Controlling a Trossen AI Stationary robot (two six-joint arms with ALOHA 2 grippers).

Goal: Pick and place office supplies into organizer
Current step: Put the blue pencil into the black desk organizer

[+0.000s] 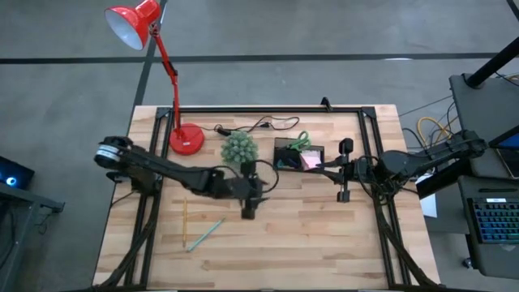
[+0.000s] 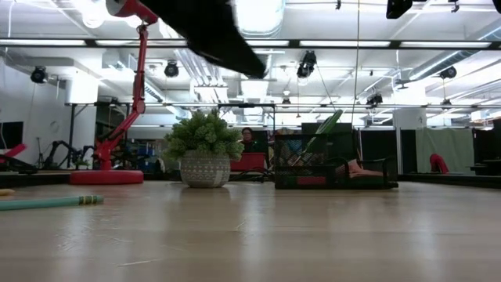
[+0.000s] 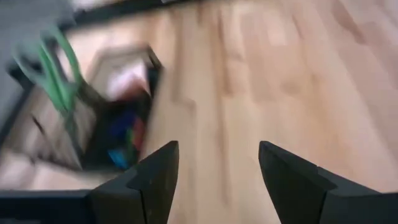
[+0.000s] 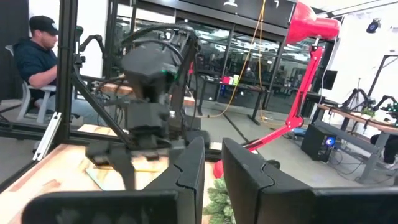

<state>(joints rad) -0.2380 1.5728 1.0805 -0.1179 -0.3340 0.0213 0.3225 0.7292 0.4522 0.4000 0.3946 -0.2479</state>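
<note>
The black organizer [image 1: 298,154] stands on the table right of the plant, with the green-handled scissors [image 1: 302,140] sticking up out of it and a pink sticky-note pad [image 1: 310,161] inside; the low view shows the organizer [image 2: 329,166] too. In the left wrist view the organizer [image 3: 118,118] and scissors [image 3: 57,68] are blurred. The yellow pencil [image 1: 185,221] and light green pen [image 1: 205,234] lie flat near the table's near left. My left gripper [image 1: 250,201] [image 3: 217,168] hovers open and empty left of and nearer than the organizer. My right gripper [image 1: 344,172] [image 4: 213,168] waits right of the organizer, shut and empty.
A round green plant [image 1: 239,148] in a pot stands just left of the organizer, close to my left arm. The red lamp's base [image 1: 186,139] and its black cord [image 1: 251,126] lie toward the far edge. Bare wood [image 1: 308,235] spreads along the near side.
</note>
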